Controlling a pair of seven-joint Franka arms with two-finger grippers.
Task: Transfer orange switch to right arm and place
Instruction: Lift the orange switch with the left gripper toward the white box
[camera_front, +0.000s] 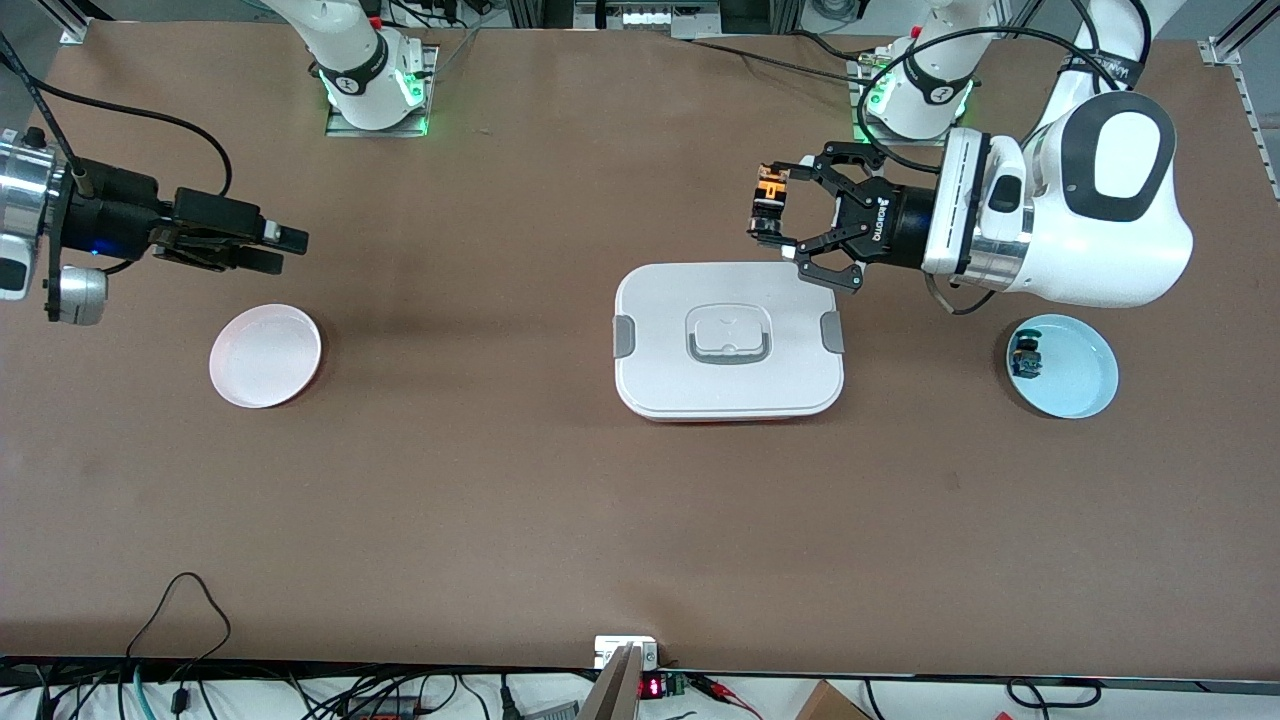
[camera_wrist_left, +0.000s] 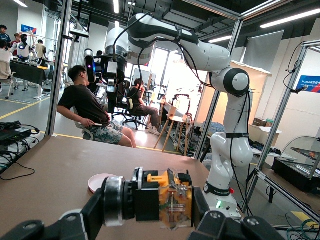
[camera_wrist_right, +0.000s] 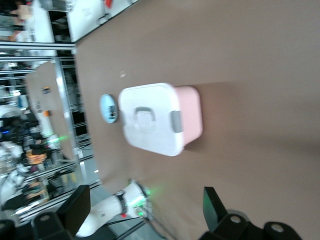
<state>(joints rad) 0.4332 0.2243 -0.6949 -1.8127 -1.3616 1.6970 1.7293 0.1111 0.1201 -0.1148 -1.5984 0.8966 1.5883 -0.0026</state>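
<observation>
Tiny black-bodied orange switch (camera_front: 768, 203) pinched between clenched left gripper (camera_front: 775, 215) fingertips, slim black right gripper (camera_front: 285, 248) parted, well apart: risks slipping during handover.

White arms, dark-grey joints — black grippers, silver wrists, black cables.

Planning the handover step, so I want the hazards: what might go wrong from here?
The tiny orange-capped black switch sits only at the tips of the left gripper, in the air just past the white lidded box, so it might slip.

The right gripper, open, hangs near the pink plate, away from the switch; on so small a part, the two grippers' fingers may collide.
</observation>
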